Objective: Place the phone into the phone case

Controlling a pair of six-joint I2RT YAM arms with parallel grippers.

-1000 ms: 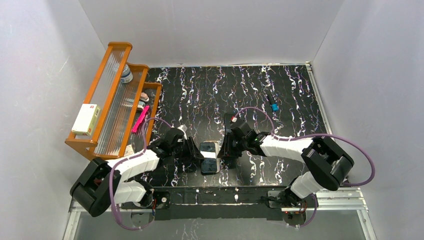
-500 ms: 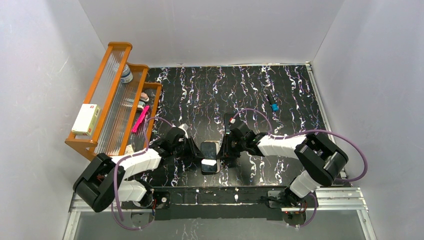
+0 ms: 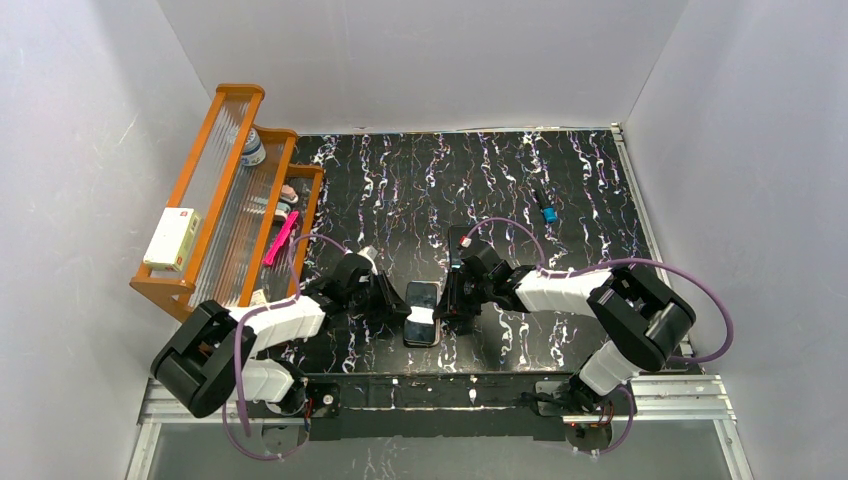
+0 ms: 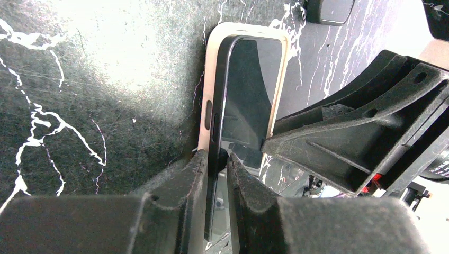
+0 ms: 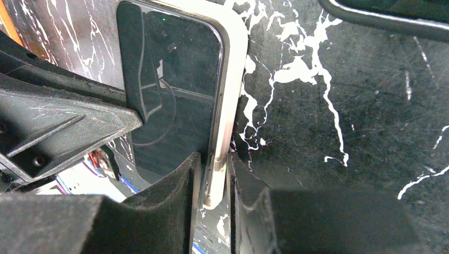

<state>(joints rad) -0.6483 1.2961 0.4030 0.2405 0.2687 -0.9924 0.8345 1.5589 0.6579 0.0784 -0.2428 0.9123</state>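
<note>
The dark phone lies screen-up on the pale beige phone case at the table's near middle. In the left wrist view the phone stands tilted, with its left edge raised above the case rim. My left gripper is shut on that raised phone edge. My right gripper is on the other side. In the right wrist view it is shut on the case rim together with the phone's edge.
An orange rack stands at the left with a white box and a pink item. A flat black slab lies just behind the right gripper. A small blue thing lies at the far right.
Both grippers have closed in on the phone and case from either side. The phone and case have shifted only slightly.
</note>
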